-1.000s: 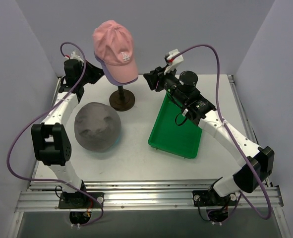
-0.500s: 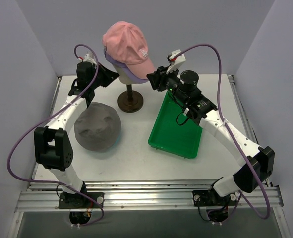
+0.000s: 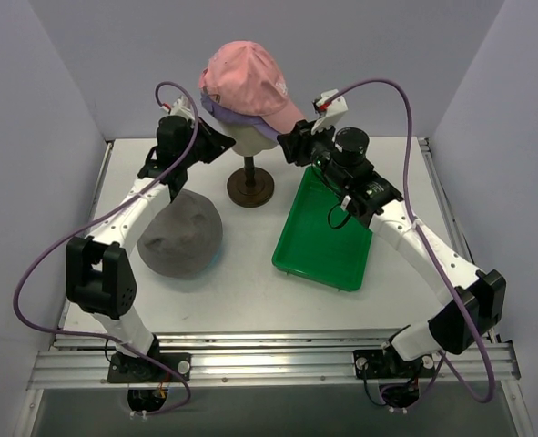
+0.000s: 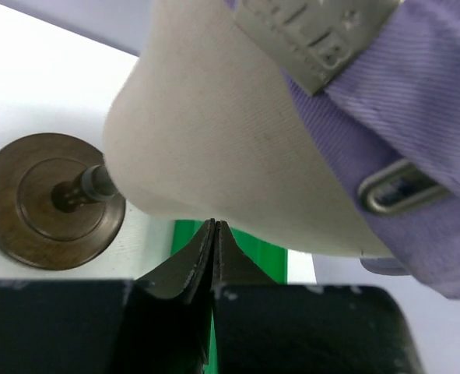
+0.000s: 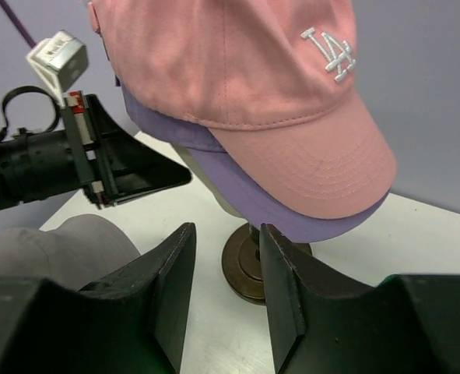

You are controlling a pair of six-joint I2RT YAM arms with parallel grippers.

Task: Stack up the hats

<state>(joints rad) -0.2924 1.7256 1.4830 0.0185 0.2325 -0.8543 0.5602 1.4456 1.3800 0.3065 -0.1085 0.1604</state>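
Here the left gripper [image 4: 214,227] is pinched tight with nothing in it. Its tips sit just under the cream head [image 4: 214,132]. The lilac cap [image 4: 416,101] fills the upper right of that view. The right gripper [image 5: 226,234] has its fingers apart and holds nothing. The pink cap [image 5: 237,78] sits right above it in the picture, on top of the lilac one, and both are on the head. From above, the grey hat [image 3: 180,232] lies on the table [image 3: 250,291], at the lower left of the stand [image 3: 250,189]. The green tray [image 3: 328,246] lies to the right of the stand.

Matt cloth pink cap [image 5: 237,86], glossy plastic tray [image 3: 328,238]
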